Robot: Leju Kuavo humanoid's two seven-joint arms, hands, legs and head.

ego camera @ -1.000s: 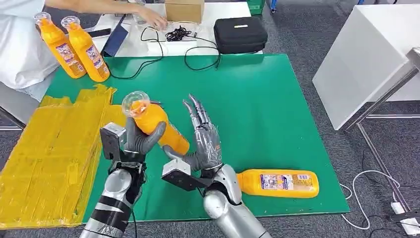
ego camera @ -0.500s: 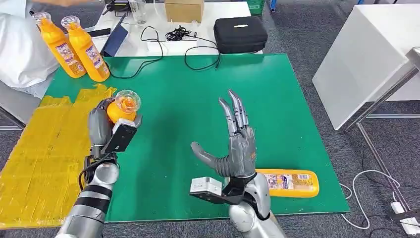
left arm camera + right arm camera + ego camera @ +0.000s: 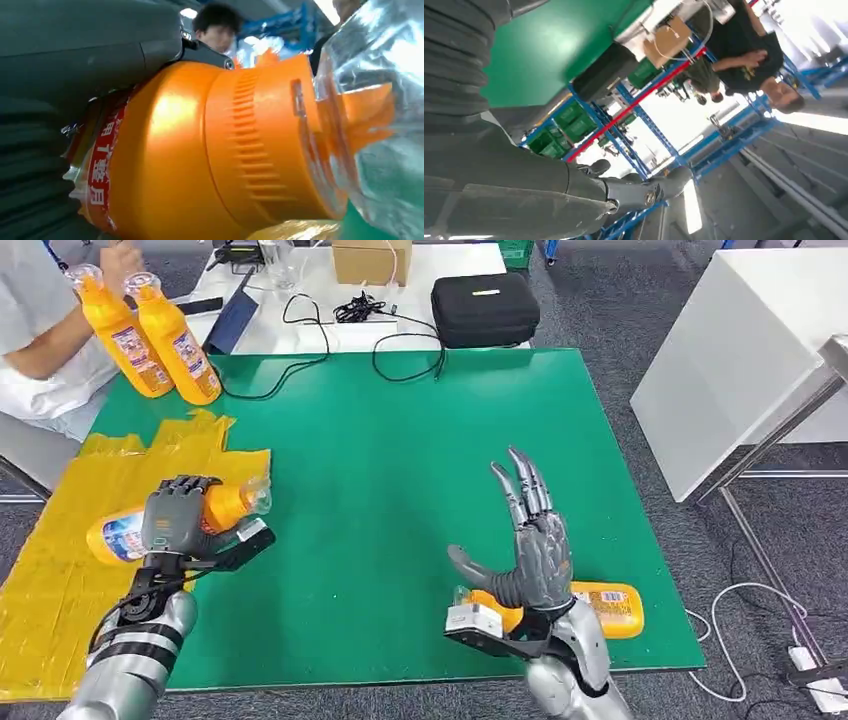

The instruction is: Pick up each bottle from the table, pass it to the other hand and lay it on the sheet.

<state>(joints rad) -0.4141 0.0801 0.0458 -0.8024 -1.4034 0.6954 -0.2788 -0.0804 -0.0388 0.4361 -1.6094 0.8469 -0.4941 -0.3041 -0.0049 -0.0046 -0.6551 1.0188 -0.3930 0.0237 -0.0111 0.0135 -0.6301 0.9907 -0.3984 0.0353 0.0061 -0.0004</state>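
Green matting (image 3: pixel 400 490) covers the table, a yellow sheet (image 3: pixel 60 570) along its left side; the left hand (image 3: pixel 175 515) clamps an orange bottle (image 3: pixel 130 532) on its side over that sheet, seemingly to lay it down; the right hand (image 3: pixel 528 550) stands upright, fingers spread and empty, just before a second bottle (image 3: pixel 600 608) lying on the mat; two more bottles (image 3: pixel 150 335) stand at the far corner.
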